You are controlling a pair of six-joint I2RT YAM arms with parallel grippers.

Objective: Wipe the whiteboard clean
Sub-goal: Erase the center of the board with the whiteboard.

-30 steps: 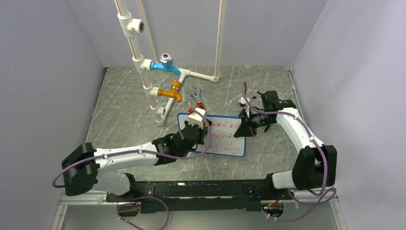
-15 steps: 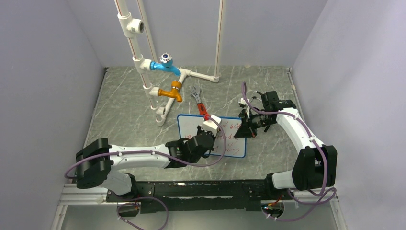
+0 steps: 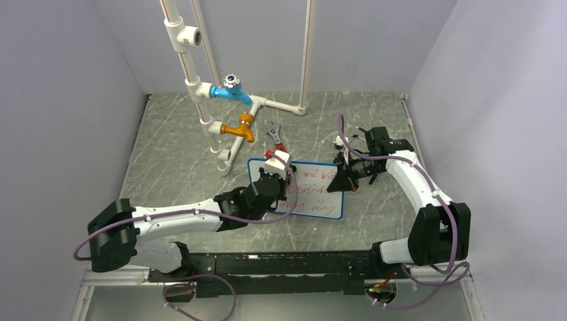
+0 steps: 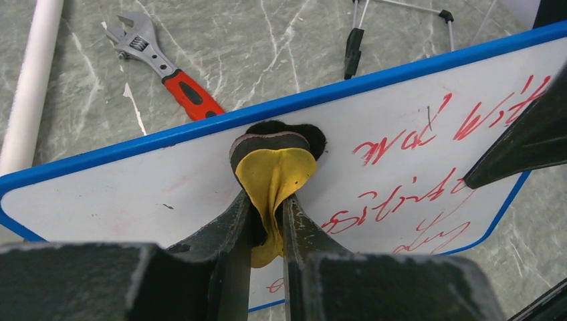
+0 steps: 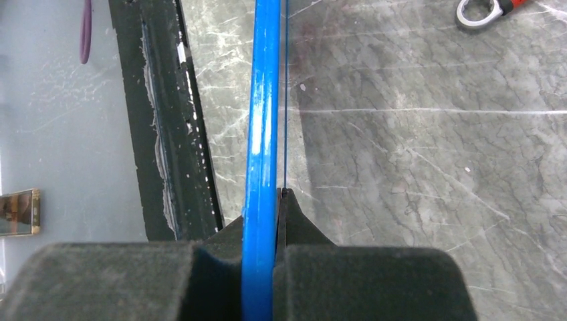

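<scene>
There's the whiteboard (image 3: 317, 194), a little right of centre on the grey marbled surface (image 3: 174, 167). It sits just in front of the white pipe frame (image 3: 194, 83) with its blue tap (image 3: 231, 90) and orange tap (image 3: 239, 128).

The right hand (image 3: 346, 176) has the board by its right edge. From that wrist you can see the thin blue rim running straight between the two fingers (image 5: 297, 231), pinched tight with no gap on either side.

On the other side, the left hand (image 4: 267, 202) reaches in over the board's left half. Its fingers are drawn in narrow on a yellow pad (image 4: 274, 170) with a dark felt face. That felt is pressed against the white, close under the board's top edge.

Now look at the face itself. Left of the pad it's plain white with only a few faint pink smears. Right of the pad, red handwriting (image 4: 414, 194) runs in slanting lines toward the far corner.

Behind the top edge a wrench (image 4: 167, 67) with a red handle lies flat on the surface, close to the board but apart from it as far as I can see. A thin wire stand (image 4: 351, 43) with black tips shows back there too. Whether the board leans on it, I can't tell.
</scene>
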